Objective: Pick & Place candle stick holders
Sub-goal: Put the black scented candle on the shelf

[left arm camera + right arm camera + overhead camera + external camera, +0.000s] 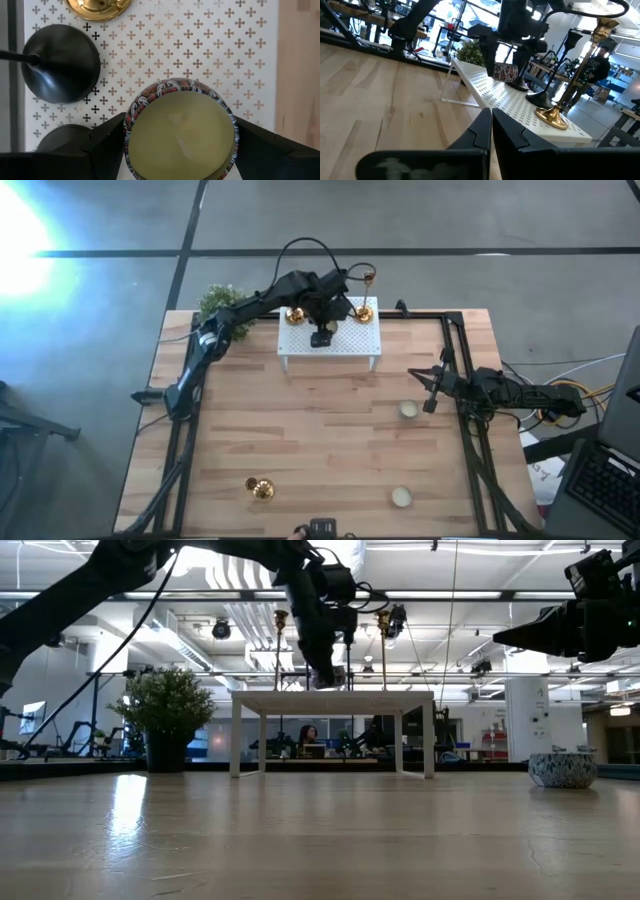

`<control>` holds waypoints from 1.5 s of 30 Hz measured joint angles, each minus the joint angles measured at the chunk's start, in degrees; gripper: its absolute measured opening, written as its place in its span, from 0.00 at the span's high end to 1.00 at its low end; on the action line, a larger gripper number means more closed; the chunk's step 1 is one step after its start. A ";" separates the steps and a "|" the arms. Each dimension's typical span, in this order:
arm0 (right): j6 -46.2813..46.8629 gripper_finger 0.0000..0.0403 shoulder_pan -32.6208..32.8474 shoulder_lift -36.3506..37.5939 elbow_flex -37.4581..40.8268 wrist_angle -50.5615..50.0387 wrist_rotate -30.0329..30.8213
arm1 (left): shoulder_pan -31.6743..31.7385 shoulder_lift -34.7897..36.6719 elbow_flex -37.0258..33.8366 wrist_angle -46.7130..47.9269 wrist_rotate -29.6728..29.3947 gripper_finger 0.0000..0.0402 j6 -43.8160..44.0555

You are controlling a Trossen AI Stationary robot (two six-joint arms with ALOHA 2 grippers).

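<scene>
A white perforated rack (330,332) stands at the table's far middle. Gold candle stick holders stand upright on their round bases at its left (295,315) and right (365,310). Two black holders (60,62) (62,140) stand on their bases beside them. Another gold holder (260,488) stands on the table near the front left. My left gripper (322,335) is over the rack, shut on a round candle tin (180,135) with a patterned rim. My right gripper (430,385) is shut and empty above the table's right side. My left gripper pinches the candle tin between its two fingers (107,140), one on each opposite side of the round wall (131,131). The fingers come from above, pointing down. The tin sits level, open top up, at the rack's top; whether it rests on the rack I cannot tell.
Two more round tins stand on the table, one at the right middle (408,410) and one near the front right (401,497). A bushy potted plant (222,302) stands at the far left corner. Bare wood lies in the table's middle.
</scene>
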State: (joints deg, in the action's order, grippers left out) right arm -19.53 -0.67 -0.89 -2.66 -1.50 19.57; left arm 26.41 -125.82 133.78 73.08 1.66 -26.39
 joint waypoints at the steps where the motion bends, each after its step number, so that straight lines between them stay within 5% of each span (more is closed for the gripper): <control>1: 0.00 0.98 0.00 0.00 -0.02 0.00 -0.01 | -0.21 0.00 0.00 0.00 -0.27 0.24 1.10; 15: 0.00 0.98 0.00 0.00 0.00 0.00 -0.02 | -3.17 0.13 0.46 0.46 -5.87 0.24 2.58; 32: 0.00 0.98 0.00 0.00 0.00 0.00 0.00 | -3.39 0.15 0.48 0.42 -6.05 0.24 26.40; 45: 0.00 0.98 0.00 -0.01 0.00 0.02 -0.01 | -4.30 0.17 0.48 2.56 -4.46 0.24 -4.64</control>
State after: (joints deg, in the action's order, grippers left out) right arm -19.53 -0.67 -0.89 -2.66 -1.48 19.56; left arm 22.11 -125.64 134.26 75.64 -2.81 -31.03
